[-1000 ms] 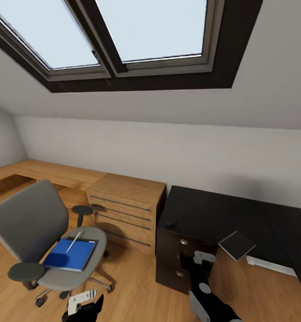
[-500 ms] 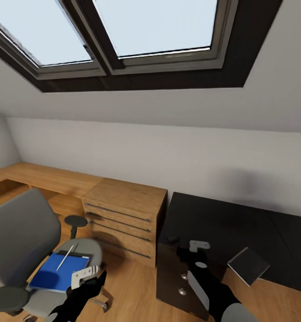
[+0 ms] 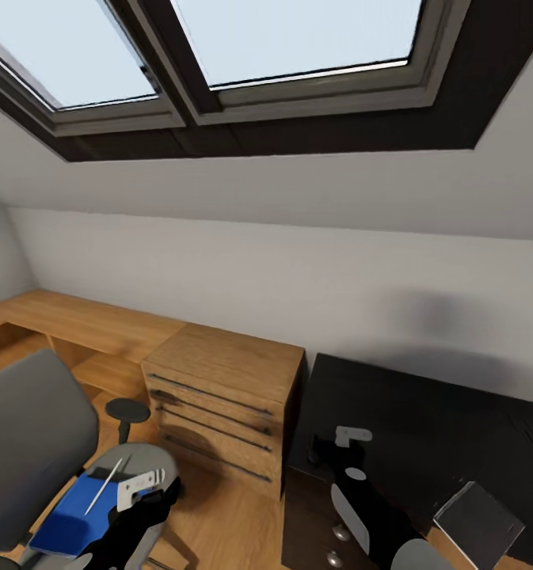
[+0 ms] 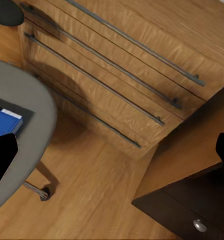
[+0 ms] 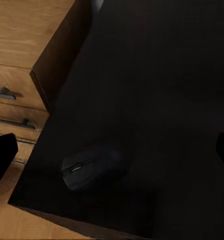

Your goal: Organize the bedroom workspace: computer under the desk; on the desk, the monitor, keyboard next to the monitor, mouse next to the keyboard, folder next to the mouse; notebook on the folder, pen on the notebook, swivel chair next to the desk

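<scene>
Right wrist view: the mouse [image 5: 84, 169] is seen at the bench [image 5: 156, 90] corner; right fingers [image 5: 112, 150] are spread, empty; left fingers' state cannot be told; the folder [image 3: 72, 514] should be approached squarely.

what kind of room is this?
Probably an attic room used as a home office: skylight windows set in a sloped ceiling, a grey swivel chair with a blue folder on its seat, a black desk beside a wooden drawer cabinet.
</scene>
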Motion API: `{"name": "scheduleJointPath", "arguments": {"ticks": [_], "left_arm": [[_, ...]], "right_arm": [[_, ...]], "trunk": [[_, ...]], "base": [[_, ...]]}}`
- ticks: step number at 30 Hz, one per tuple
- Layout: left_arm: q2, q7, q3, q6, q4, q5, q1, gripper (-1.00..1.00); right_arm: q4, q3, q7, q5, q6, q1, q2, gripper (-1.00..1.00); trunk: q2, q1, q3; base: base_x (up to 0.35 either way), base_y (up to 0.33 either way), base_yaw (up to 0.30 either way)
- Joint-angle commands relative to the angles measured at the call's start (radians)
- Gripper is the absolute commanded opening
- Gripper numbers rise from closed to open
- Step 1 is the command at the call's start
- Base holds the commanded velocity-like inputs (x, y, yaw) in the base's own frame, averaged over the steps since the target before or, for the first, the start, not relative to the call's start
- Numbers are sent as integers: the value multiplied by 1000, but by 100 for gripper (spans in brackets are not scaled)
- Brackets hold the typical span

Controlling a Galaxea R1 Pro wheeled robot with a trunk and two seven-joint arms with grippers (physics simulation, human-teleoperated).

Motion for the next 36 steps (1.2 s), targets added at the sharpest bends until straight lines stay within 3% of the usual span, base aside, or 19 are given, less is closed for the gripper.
{"name": "scheduleJointPath", "arguments": {"ticks": [1,7,12,36], "left_arm": [[-1,5,0,6,-2,11,0,100],[-1,4,0,3,-7,12,0,100],[-2,4,3,5,-70,16,0,100],[-5,7,3,9,-104,14,0,100]], "right_arm": [[0,12,-7,-9,0,0,0,100],[2,21,-1,-9,1,1,1,100],[1,20,1,-9,1,1,0,100],[2,20,6,-7,1,1,-5,100]], "trunk": [[-1,1,-2],[-1,1,-3],[-1,1,-4],[-169,93,-79]], "base": [[287,0,219],[87,0,91],[6,0,7],[0,0,0]]}}
